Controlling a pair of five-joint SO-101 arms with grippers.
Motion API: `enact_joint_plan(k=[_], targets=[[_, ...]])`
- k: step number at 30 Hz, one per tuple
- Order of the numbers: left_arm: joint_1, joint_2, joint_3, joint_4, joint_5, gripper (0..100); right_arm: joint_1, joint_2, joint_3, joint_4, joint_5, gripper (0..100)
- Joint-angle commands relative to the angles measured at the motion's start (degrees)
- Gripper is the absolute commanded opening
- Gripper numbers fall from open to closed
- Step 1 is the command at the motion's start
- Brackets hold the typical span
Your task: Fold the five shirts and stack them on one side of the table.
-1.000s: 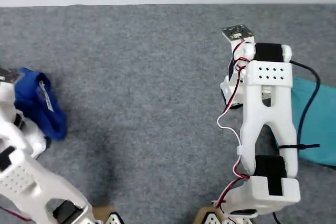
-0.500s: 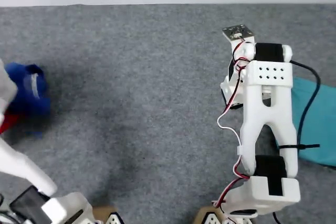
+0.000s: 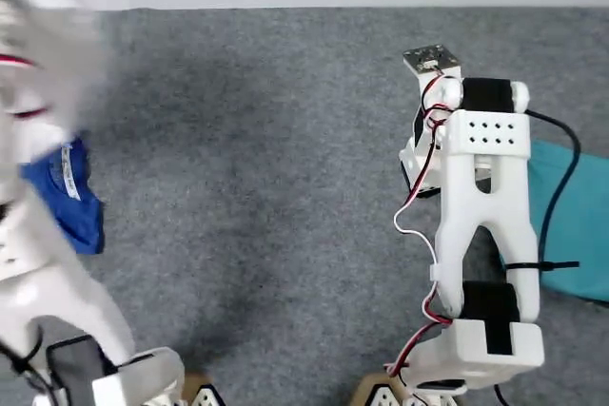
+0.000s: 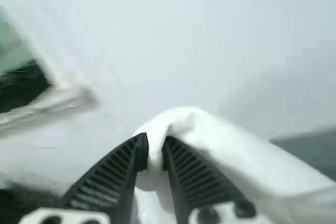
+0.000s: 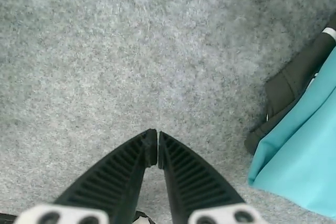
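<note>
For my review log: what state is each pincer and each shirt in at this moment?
Left pincer: shut on white shirt, held up off the table.
Right pincer: shut, empty, over the bare table.
Blue shirt: crumpled, at the table's left side.
Teal shirt: lying flat beside the right arm.
Black shirt: under the teal shirt, its edge sticking out.

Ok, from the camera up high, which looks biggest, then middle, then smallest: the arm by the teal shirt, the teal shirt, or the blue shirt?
1. right arm, but it sits nearer the camera, so not a fair win.
2. teal shirt, partly cut off and hidden.
3. blue shirt, partly under the left arm.
</note>
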Motion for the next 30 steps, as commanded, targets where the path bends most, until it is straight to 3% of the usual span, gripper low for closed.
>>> enact_joint_plan(k=[1, 4, 6, 10, 15, 23, 30], targets=[[11.8, 1.2, 8.0, 9.7, -1.5, 1, 0.0, -3.5, -0.3, 2.5, -0.4, 1.0], [18.6, 5.3, 18.7, 16.8, -6.2, 4, 0.0, -3.6, -0.3, 2.5, -0.4, 1.0], [20.7, 7.5, 24.0, 18.5, -5.3, 9, 0.0, -3.6, -0.3, 2.5, -0.3, 1.0], [20.0, 8.2, 24.7, 20.0, -4.7, 15, 0.0, -3.6, -0.4, 2.5, -0.3, 1.0], [17.8, 4.9, 20.4, 22.4, -6.1, 15, -1.2, -3.6, -0.7, 2.4, -0.3, 1.4], [18.4, 3.9, 39.1, 21.9, -11.3, 15, -7.8, -3.6, -0.7, 2.3, -0.3, 1.5], [24.6, 3.9, 57.9, 12.5, -11.2, 15, -8.0, -3.0, -0.7, 2.3, -0.3, 1.6]])
